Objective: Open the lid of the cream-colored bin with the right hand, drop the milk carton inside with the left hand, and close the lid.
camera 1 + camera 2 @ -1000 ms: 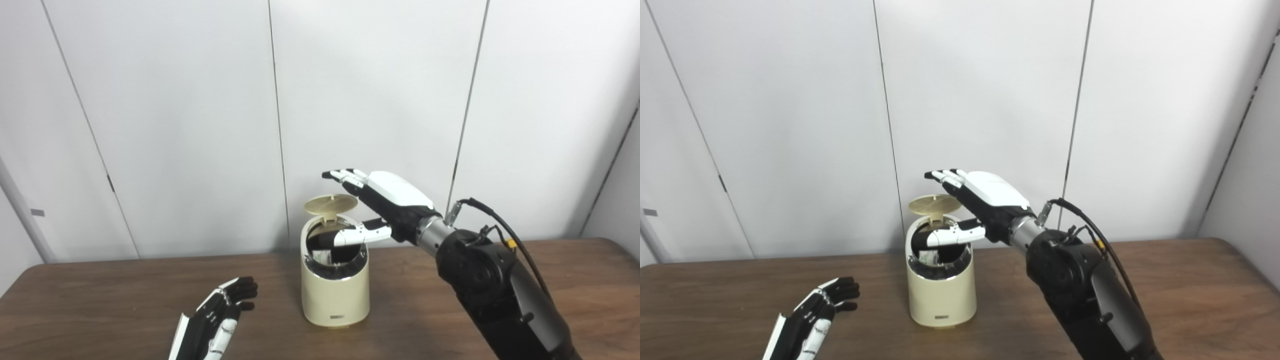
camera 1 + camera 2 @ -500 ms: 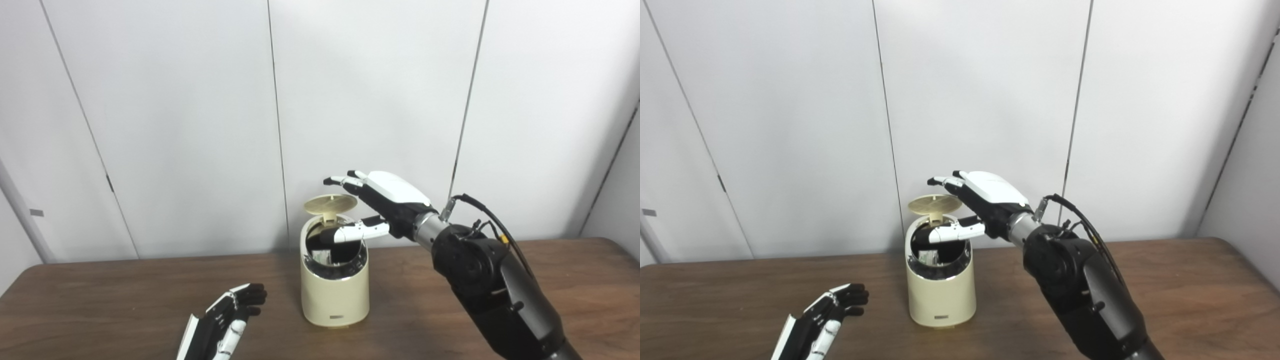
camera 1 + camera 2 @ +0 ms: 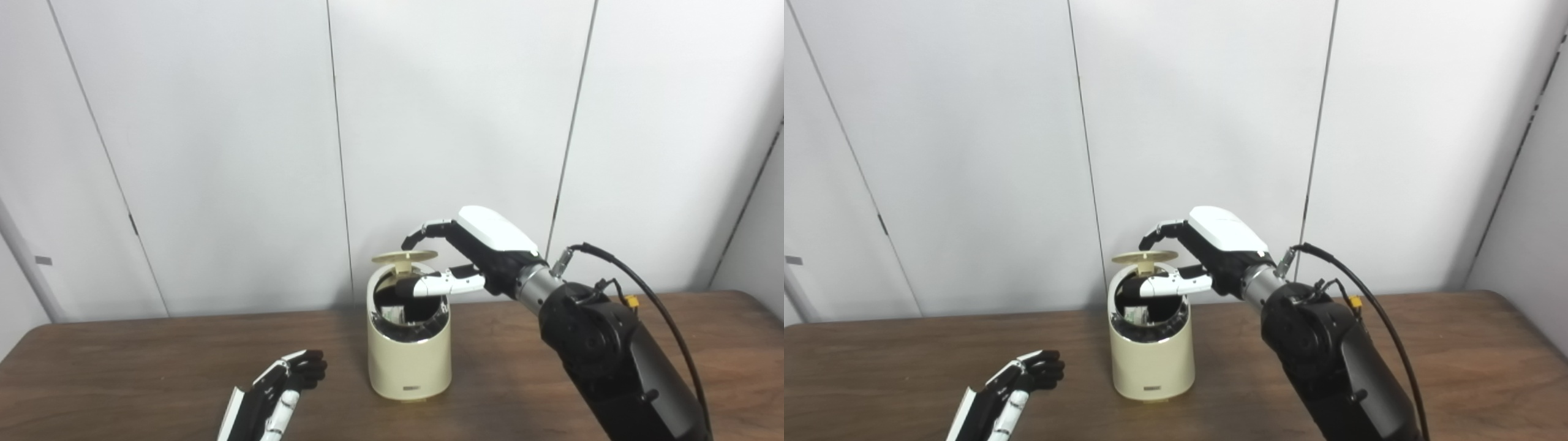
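While the milk carton (image 3: 1134, 315) lies inside the cream-colored bin (image 3: 409, 361) near the table's (image 3: 122, 361) far edge, my right hand (image 3: 471, 257), empty, fingers curled, presses the lid (image 3: 404, 256) down; left hand (image 3: 275, 398) waits, loosely open.

You had the bin (image 3: 409, 349) mouth partly blocked: the right hand (image 3: 471, 257) reached across it, thumb over the opening, fingers (image 3: 422, 231) curled down onto the raised lid (image 3: 404, 256). Open table (image 3: 122, 367) lay to the bin's left and in front, except where the left hand (image 3: 278, 395) rested apart from it, fingers loosely spread. The right arm filled the right side
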### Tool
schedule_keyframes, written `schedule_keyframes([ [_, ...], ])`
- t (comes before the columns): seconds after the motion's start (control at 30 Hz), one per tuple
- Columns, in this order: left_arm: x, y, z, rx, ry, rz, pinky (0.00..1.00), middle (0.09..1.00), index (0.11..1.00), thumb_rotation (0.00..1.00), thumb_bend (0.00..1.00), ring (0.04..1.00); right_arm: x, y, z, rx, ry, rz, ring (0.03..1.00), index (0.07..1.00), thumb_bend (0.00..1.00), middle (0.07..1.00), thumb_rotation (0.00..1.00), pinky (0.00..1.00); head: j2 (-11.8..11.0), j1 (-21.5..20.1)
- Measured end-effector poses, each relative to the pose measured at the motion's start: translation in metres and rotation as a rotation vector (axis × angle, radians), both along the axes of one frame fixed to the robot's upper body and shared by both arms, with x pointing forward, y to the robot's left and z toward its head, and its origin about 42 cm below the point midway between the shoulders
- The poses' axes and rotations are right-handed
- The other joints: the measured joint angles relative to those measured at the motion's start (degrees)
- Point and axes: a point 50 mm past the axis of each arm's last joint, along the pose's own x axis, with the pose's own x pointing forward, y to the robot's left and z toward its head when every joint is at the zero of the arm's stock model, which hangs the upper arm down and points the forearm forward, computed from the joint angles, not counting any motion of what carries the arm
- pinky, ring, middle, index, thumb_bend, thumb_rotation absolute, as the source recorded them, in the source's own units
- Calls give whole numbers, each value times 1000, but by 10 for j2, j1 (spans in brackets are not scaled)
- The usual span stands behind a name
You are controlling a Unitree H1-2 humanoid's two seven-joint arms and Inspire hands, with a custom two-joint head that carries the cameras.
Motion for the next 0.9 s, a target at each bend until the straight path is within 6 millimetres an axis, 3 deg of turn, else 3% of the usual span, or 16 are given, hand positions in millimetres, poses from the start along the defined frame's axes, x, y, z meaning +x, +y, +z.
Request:
schedule_keyframes([
  [0.27, -11, -1, 0, -16, 23, 21, 696, 701, 749, 798, 420, 694, -13, -11, -5, -7, 7, -4, 779, 675, 772, 643, 928, 903, 17, 3],
  [0.9, -16, -2, -1, -13, 39, 41, 701, 692, 732, 795, 447, 696, -21, -20, -40, -15, 95, 13, 817, 702, 779, 724, 906, 879, 26, 5],
])
